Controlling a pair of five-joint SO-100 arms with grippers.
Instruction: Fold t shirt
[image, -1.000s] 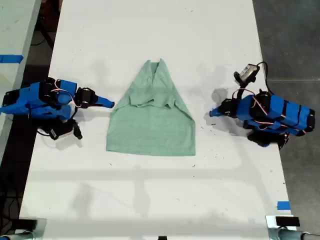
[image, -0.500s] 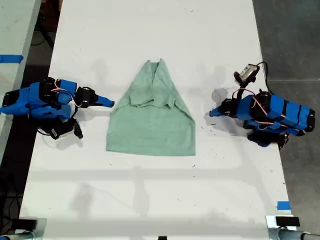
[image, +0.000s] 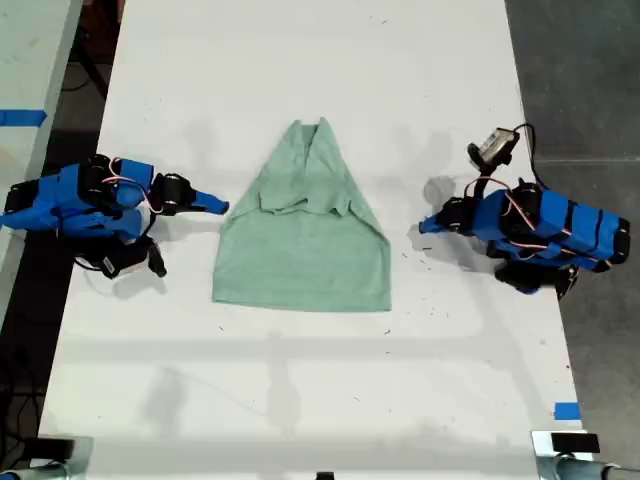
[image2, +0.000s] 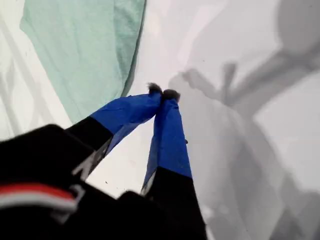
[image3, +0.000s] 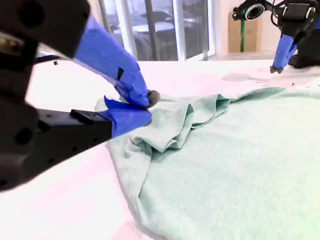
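t shirt: the t shirt (image: 305, 240) lies flat mid-table (image: 300, 400), between the two arms. You'll see both upper sides turned inward, so it narrows to a point toward the exterior view's top. The wide straight hem faces the exterior view's bottom.
folds: the turned-in cloth bunches in a ridge across the middle. In the second wrist view it shows as rumpled layers (image3: 175, 125).
my first gripper: my first gripper (image: 424, 226) is on the exterior view's right, low over the table and pointed at the shirt. The jaws are closed tip to tip with nothing between them (image2: 162, 93). It sits near the shirt's edge but clear of it. The first wrist view shows the cloth (image2: 85, 50) off to one side and bare table under the tips.
my second gripper: my second gripper (image: 220, 208) is on the exterior view's left, just beside the shirt's edge at the fold ridge. The jaws look pressed together and empty (image3: 147, 105). You can't tell from either view whether the tips touch the cloth.
other: a blue tape mark (image: 566, 411) sits on the table at the exterior view's lower right.
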